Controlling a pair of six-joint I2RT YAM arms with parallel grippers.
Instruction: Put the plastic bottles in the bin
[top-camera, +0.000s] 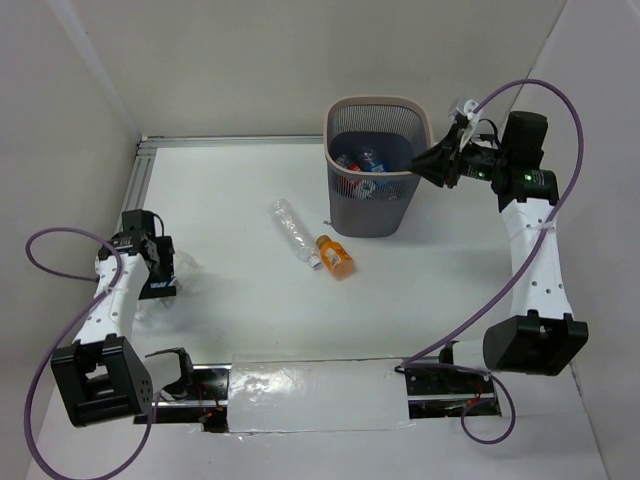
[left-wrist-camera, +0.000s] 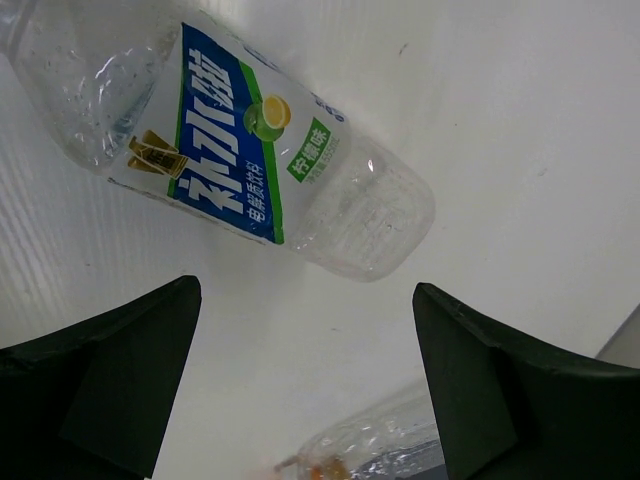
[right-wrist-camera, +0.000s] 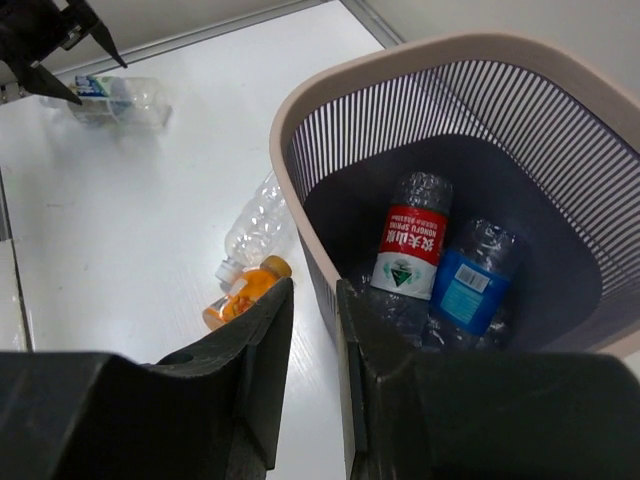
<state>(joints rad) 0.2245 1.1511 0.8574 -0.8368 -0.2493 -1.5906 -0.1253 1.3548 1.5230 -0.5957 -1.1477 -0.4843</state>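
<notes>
While two bottles already lie at the bottom of the bin (top-camera: 380, 100), the red-labelled bottle (right-wrist-camera: 412, 245) and a second blue-labelled bottle (right-wrist-camera: 465, 285) side by side, three are left out on the table (top-camera: 450, 260). The left gripper (left-wrist-camera: 305, 290) is spread wide and holds nothing. The blue-labelled bottle (left-wrist-camera: 235, 150) lies on its side just beyond its fingertips, not between them. In the left wrist view the bottle's long axis runs on a slant from upper left to lower right, so it sits skewed to the line between the two fingers. The rounded base end is nearer the gap. My judgement is that the left arm needs to reach forward and perhaps turn its wrist so the jaws straddle the body across its width. This bottle is at the far left of the table, well apart from the bin, and plainly the left arm's to take. The right gripper (right-wrist-camera: 313, 290) hangs by the bin's rim, fingers drawn nearly together on nothing. The unlabelled clear bottle (top-camera: 292, 230) and the orange bottle (top-camera: 335, 257) lie touching at their cap ends near the bin's left side, between the two arms
</notes>
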